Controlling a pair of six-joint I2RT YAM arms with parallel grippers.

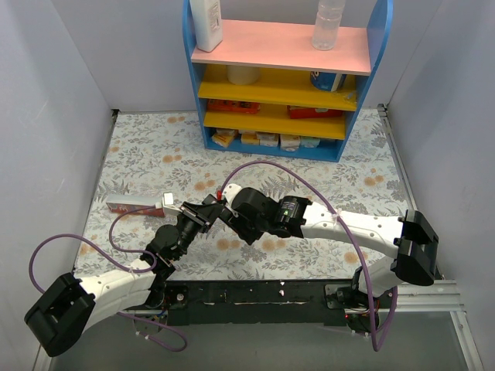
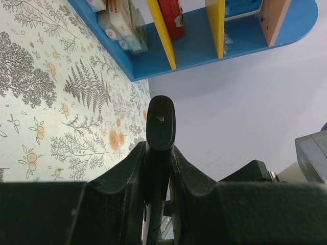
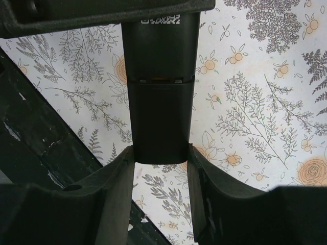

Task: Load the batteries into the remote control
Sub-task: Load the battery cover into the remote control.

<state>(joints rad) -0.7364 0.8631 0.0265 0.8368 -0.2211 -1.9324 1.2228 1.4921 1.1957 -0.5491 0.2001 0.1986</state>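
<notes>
The remote control (image 3: 160, 92) is a flat black bar held in the air between both grippers over the floral table. In the right wrist view its flat face shows, with a seam across it and white print at the top. My right gripper (image 3: 160, 150) is shut on its lower end, a finger on each side edge. In the left wrist view the remote (image 2: 161, 122) is seen edge-on, and my left gripper (image 2: 159, 153) is shut on it across its thin faces. In the top view the two grippers meet near the table's middle, left (image 1: 203, 217) and right (image 1: 225, 209). The batteries are hidden.
A long box with a pale top and a reddish side lies at the left of the table. A blue shelf unit (image 1: 282, 143) with bottles and boxes stands at the back. A black rail (image 1: 255, 294) runs along the near edge. Grey walls close both sides.
</notes>
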